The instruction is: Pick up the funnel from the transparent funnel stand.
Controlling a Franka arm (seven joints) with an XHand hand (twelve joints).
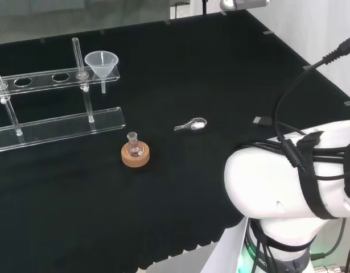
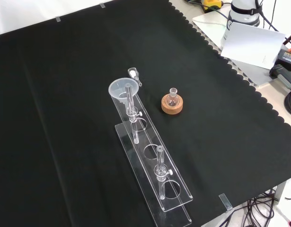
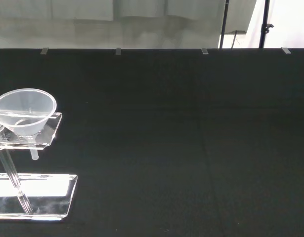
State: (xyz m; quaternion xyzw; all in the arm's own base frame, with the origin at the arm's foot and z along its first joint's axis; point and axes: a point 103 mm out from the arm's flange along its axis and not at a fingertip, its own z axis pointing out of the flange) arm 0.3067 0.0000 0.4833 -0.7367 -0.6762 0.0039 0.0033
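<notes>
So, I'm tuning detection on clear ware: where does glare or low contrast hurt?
Wrist view: the stand's base plate glares white, and the funnel reads pale but clear. Head view: the stand shows mostly as bright edges. Front view: the small scoop still stands out against the cloth.

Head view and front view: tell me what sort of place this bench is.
Probably a lab bench set up for robot trials: a clear funnel in a transparent funnel stand, and a small flask on a cork ring, all on black cloth.

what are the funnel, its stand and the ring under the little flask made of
Funnel: looks like translucent, frosted plastic, milky rather than clear. Funnel stand: clear acrylic or glass; glossy, see-through plates on thin rods. Ring under the flask: cork by its matte tan, grainy look.
</notes>
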